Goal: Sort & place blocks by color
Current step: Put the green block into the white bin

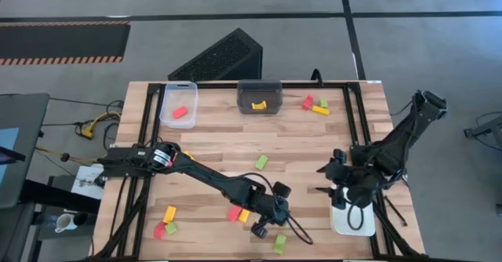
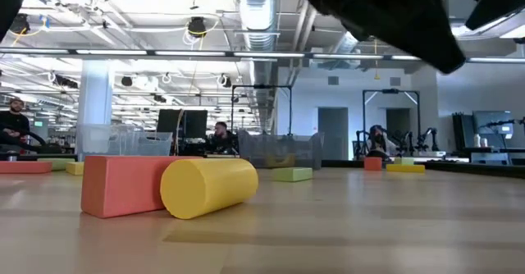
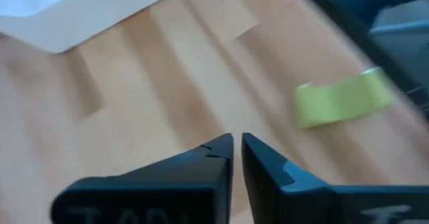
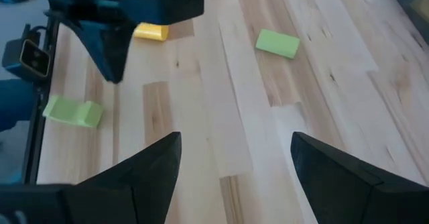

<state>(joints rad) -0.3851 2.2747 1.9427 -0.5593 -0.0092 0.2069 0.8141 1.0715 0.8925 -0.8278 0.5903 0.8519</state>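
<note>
High view, left gripper: I see my left gripper [image 1: 261, 229] near the front edge, between the red block [image 1: 234, 212] touching a yellow block [image 1: 244, 216] and a light green block [image 1: 280, 242] at the gripper's 6 o'clock.
High view, trays: the clear tray [image 1: 166, 105] holds one red block [image 1: 180, 113]; the dark grey tray [image 1: 245, 103] holds a yellow block [image 1: 259, 103]; the white tray [image 1: 343, 225] lies under my right gripper [image 1: 337, 190].
High view, loose blocks: a green block [image 1: 261, 162] lies mid-table, long axis running 1 to 7 o'clock, with bare wood all round it. Red, green and yellow pieces [image 1: 315, 104] cluster by the back edge. Another three [image 1: 165, 224] sit at the front left corner.
Low view: the red block [image 2: 123, 185] lies flat, long axis across the picture, touching a yellow cylinder [image 2: 208, 187] lying on its side. Open table [image 2: 369, 225] lies to the right.
Left wrist view: my fingers [image 3: 208, 158] are pressed nearly together, holding nothing. The green block [image 3: 342, 98] lies apart from them, close to the dark table frame.
Right wrist view: my right fingers [image 4: 157, 162] are spread wide, empty. A green block [image 4: 277, 43] lies ahead on clear wood; another green block [image 4: 72, 110] sits by the table edge.
</note>
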